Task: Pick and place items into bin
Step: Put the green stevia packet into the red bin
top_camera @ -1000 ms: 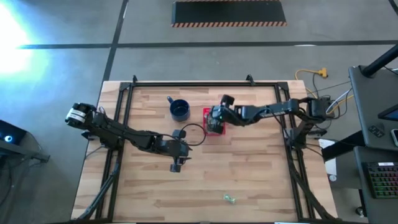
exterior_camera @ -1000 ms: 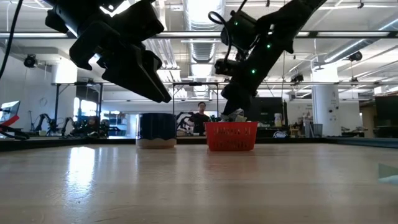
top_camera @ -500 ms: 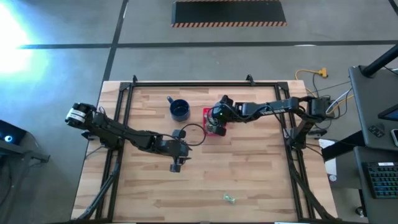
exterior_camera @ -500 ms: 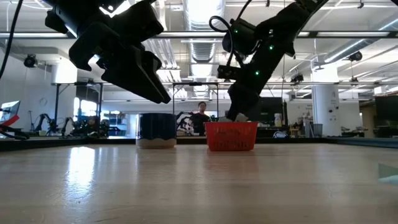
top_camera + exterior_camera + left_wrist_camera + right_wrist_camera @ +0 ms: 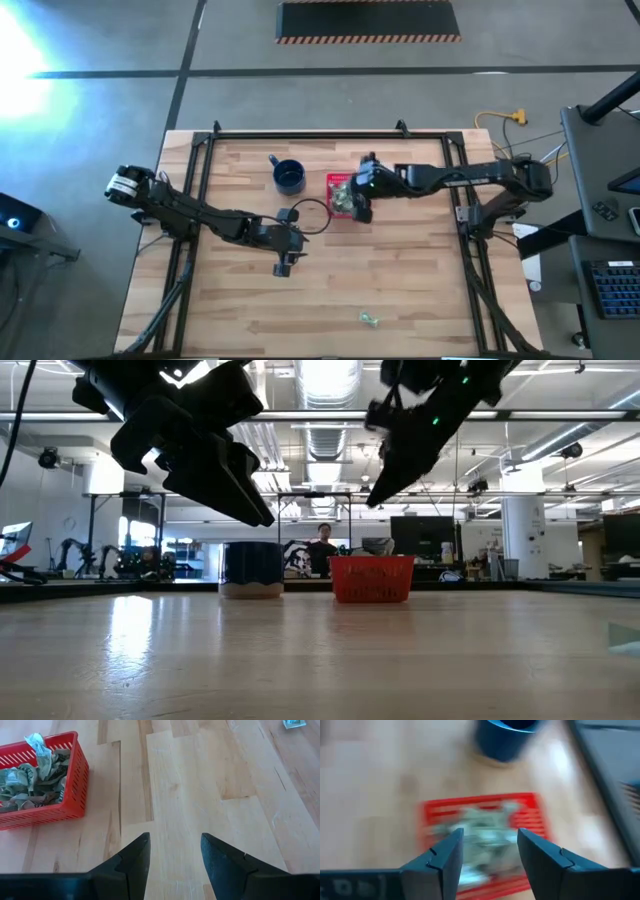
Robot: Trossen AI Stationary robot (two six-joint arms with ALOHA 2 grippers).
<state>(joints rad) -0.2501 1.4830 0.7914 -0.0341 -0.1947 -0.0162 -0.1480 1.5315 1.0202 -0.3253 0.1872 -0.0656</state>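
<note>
So the right tool (image 5: 362, 203) is lifting up and away from the red basket (image 5: 75, 780) now, fingers apart and carrying nothing, where half a second ago it was dipped down into it. The pale green wrappers (image 5: 30, 775) are sitting piled inside the basket, just right of the blue mug (image 5: 290, 177), with one stray wrapper (image 5: 370, 320) lying way out at the near edge of the surface. The left tool (image 5: 172, 857) is hovering spread apart over bare wood, not budging.

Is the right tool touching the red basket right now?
Apart. The low view shows the right tool raised well above the red basket, with open background between them.
</note>
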